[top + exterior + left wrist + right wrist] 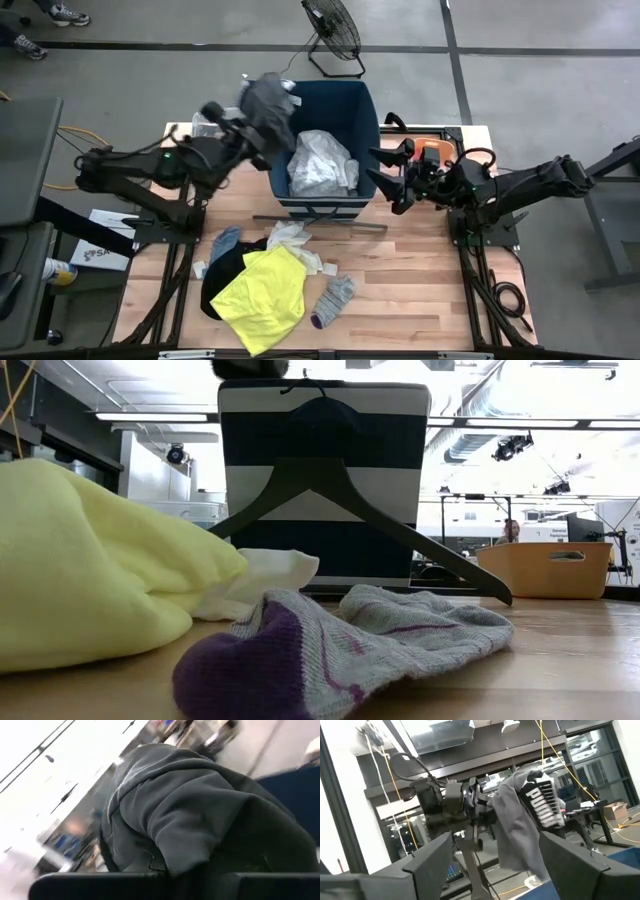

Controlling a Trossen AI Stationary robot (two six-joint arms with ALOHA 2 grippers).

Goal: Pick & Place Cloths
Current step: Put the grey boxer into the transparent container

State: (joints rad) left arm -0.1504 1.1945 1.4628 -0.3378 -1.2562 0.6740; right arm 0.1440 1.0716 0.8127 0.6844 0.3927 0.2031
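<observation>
My left claw point(243, 118) is clamped on a dark-grey garment point(270, 108), holding it up in the air at the rim of the dark-blue bin point(370, 120), on the bin's left side. The cloth hangs bunched from my fingers, and in my right wrist view it shows as a grey piece point(522, 827) with white lettering, draped off the left arm. In my left wrist view its folds point(200, 815) fill about half the picture.

My right claw point(392, 175) hovers just beside the bin's right wall with its fingers point(427, 857) spread wide, holding nothing and touching nothing.

Inside the bin lies a large white garment point(322, 165). In front of the bin, on the desk point(420, 290), the other cloths wait: a neon-yellow shirt point(265, 295) lying over black clothes point(222, 275), a small white piece point(290, 236) and a blue piece point(225, 240) near them, and a grey sock point(333, 300) with a purple toe just beside the shirt. A dark hanger point(345, 505) leans against the bin's front.
</observation>
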